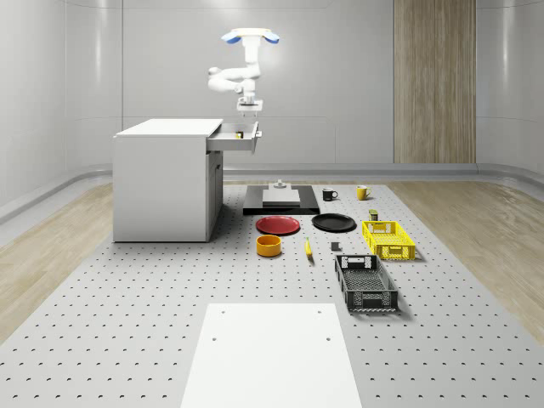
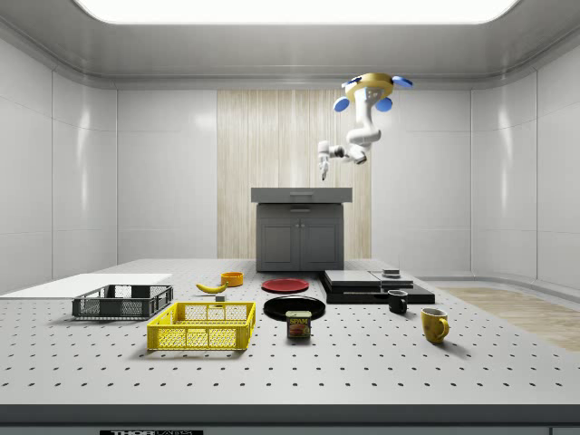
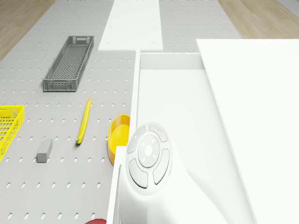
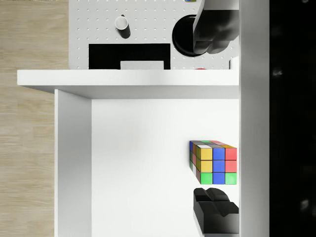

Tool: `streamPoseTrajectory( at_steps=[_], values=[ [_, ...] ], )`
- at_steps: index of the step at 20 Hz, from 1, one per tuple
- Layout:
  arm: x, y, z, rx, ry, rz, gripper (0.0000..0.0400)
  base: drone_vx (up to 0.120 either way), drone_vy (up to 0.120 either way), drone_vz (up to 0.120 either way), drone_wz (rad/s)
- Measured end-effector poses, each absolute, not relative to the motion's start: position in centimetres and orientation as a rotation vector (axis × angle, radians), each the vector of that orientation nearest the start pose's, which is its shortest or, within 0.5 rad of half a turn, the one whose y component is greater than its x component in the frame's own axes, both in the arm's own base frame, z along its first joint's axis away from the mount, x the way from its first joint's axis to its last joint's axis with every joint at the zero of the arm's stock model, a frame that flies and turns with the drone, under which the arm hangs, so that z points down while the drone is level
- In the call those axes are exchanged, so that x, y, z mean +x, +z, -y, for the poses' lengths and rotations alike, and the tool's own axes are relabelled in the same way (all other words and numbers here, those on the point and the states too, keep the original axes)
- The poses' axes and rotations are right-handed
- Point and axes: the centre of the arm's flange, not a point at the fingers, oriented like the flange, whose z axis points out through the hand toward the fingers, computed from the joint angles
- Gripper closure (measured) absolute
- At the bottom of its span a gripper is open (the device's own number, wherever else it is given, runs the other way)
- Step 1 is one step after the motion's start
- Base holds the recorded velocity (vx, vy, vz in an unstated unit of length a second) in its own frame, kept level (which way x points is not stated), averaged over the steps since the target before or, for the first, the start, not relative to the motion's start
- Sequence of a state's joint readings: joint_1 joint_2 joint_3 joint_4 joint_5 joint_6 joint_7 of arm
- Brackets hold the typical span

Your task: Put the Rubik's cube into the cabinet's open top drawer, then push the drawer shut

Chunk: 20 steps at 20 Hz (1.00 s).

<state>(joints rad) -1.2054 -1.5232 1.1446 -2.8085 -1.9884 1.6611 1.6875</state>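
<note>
The Rubik's cube (image 4: 213,163) lies on the white floor of the cabinet's open top drawer (image 4: 138,163), close to one drawer wall. My gripper (image 4: 213,123) is open above it; its two dark fingers (image 4: 212,29) stand wide apart and touch nothing. The cube sits nearer one finger than the other. In the whole-scene view the drone (image 1: 251,36) hovers above the pulled-out drawer (image 1: 234,138) of the white cabinet (image 1: 166,183), and the gripper (image 1: 249,106) hangs just over the drawer. In the side view the drone (image 2: 372,88) hovers high with the gripper (image 2: 323,172) above the cabinet (image 2: 299,236).
On the pegboard table beside the cabinet lie a red plate (image 1: 278,224), a black plate (image 1: 333,223), a yellow bowl (image 1: 269,246), a banana (image 1: 308,247), a yellow crate (image 1: 388,239), a grey crate (image 1: 365,283), two mugs and a black platform (image 1: 280,201).
</note>
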Motion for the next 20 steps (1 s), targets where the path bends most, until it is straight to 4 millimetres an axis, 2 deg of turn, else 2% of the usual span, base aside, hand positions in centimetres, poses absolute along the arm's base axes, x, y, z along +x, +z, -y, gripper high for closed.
streamPoseTrajectory(
  at_steps=[11, 14, 20],
  values=[
    [30.68, 55.67, -0.01, 0.001, 0.786, 0.002, 0.0, 0.0, 0.12, 0.0, 0.0],
    [30.68, 55.67, -0.01, 0.001, 0.786, 0.002, 0.0, 0.0, 0.12, -0.107, 0.0],
    [30.68, 55.67, -0.01, 0.001, 0.786, 0.002, 0.0, 0.0, 0.12, 0.0, 0.0]
  ],
)
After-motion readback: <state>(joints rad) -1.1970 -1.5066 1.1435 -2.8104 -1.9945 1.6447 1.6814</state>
